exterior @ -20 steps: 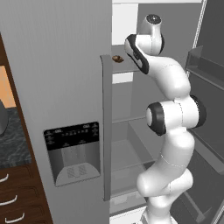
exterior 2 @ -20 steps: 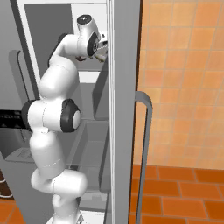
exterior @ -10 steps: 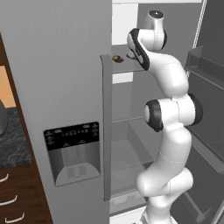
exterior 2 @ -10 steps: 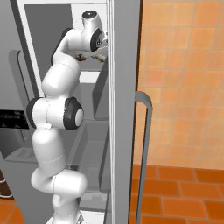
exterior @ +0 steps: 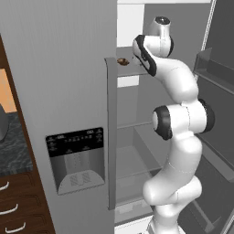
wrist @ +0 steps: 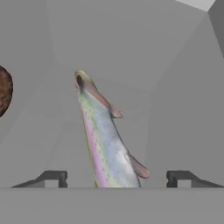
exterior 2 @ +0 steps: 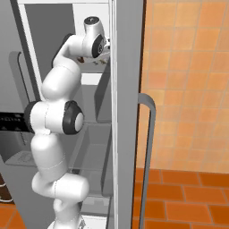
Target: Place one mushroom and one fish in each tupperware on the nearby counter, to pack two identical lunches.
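A tall grey refrigerator (exterior: 68,91) stands with its door swung wide, and the white arm (exterior: 183,119) reaches up from its base to the top shelf (exterior: 137,68) inside — the cold store where the lunch ingredients are kept. To the left, a strip of the dark speckled surface (exterior: 11,151) shows over brown drawers; the trays meant to receive the food lie out of frame.

Up at shelf height, the end effector (wrist: 117,178) hovers with its two dark tips spread apart on either side of a fish (wrist: 105,140), not yet pinching it. The fish lies lengthwise between the tips, head pointing away toward the back wall, its pale flank streaked pink and green. Lined up along the body like this, the tips look set to close across its narrow width, probably the surest hold on so slim a thing.

Just off to one side on the same shelf rests a mushroom (exterior: 122,61) — a small reddish-brown lump, apart from the fish and untouched. By the look of it, packing has barely begun.
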### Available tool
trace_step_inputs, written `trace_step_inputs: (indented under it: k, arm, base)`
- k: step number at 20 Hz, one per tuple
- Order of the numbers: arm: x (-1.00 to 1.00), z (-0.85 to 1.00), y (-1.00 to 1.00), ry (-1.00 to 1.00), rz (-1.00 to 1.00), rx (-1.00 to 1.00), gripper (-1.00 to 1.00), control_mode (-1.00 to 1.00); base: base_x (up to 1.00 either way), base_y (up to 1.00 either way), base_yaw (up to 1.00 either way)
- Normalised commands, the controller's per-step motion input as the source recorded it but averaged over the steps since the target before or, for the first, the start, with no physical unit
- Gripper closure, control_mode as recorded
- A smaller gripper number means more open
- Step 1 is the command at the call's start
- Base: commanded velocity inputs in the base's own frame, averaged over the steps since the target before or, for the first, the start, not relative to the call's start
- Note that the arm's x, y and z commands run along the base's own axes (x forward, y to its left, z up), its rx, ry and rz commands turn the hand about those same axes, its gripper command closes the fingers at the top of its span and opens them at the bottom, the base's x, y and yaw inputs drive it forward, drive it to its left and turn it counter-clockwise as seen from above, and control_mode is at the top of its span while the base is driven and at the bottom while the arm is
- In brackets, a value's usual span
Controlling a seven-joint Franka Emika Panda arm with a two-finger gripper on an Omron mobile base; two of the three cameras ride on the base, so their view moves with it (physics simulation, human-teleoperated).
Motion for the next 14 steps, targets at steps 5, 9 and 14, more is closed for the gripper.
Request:
trace_step_inputs:
  k: [5,9,14]
  arm:
    - [0.00,-0.36,0.16,0.02,0.00,0.00,1.00,-1.00]
    - [0.00,-0.25,0.13,0.00,0.00,0.00,1.00,-1.00]
    - [-0.49,-0.19,0.14,0.00,-0.03,0.00,1.00,-1.00]
  base:
    - [0.00,0.00,0.00]
    - [0.00,0.00,0.00]
    - [0.00,0.00,0.00]
